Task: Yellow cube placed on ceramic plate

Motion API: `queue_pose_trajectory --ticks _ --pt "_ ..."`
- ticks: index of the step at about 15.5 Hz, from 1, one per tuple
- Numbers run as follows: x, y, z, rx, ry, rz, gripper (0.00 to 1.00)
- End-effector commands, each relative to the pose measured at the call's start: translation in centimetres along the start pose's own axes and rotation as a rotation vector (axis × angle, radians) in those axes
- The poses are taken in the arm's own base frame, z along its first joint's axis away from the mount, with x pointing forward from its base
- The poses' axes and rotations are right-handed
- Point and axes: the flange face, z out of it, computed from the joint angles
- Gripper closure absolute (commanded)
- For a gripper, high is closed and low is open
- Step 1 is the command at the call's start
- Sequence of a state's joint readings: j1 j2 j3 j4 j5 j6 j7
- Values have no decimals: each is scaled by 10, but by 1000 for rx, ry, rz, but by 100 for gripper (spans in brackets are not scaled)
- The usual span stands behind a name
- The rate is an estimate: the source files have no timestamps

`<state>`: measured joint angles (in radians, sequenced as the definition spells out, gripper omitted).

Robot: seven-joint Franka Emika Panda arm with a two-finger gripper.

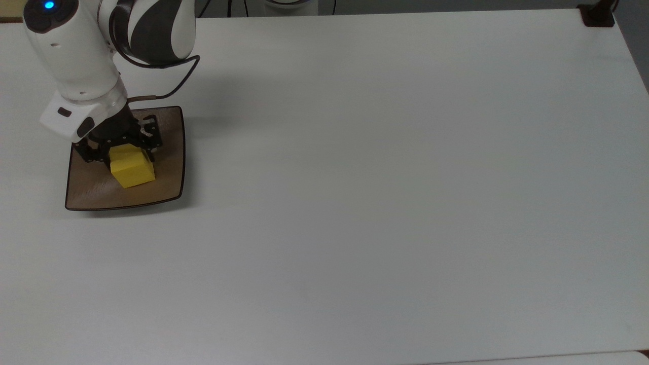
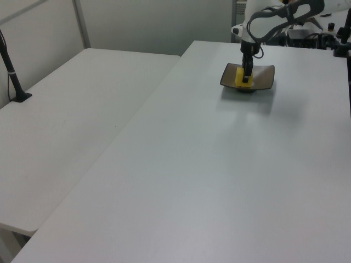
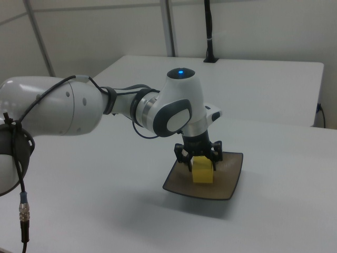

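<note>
Arm (image 1: 76, 56) over ceramic plate (image 1: 167, 172), white table (image 1: 380, 203) bare around it

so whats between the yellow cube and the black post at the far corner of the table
Nothing: in the top view, past the ceramic plate, bare white table runs from the yellow cube to the black post.

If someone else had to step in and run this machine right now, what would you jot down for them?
Gripper: opening around the yellow cube, fingers at its sides.
Yellow cube: down in the dished centre of the ceramic plate, at or very near its surface; contact can't be confirmed.
Plate: near the top view's left edge of the white table.
Done: cube carried over the plate and lowered.
Left: finish opening the fingers, lift the arm straight up, check that the cube stays on the plate.
</note>
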<state>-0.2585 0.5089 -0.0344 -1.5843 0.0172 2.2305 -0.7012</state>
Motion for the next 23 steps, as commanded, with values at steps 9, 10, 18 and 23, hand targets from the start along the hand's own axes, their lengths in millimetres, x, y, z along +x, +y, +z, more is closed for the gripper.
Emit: queue_pose_trajectory --ticks 9,10,18,23 --pt "7 -46 -160 16 64 248 0" --pt "3 -54 -178 24 58 279 0" --pt "-18 -137 -290 76 13 516 0" --pt "-2 -204 -290 100 -27 439 0"
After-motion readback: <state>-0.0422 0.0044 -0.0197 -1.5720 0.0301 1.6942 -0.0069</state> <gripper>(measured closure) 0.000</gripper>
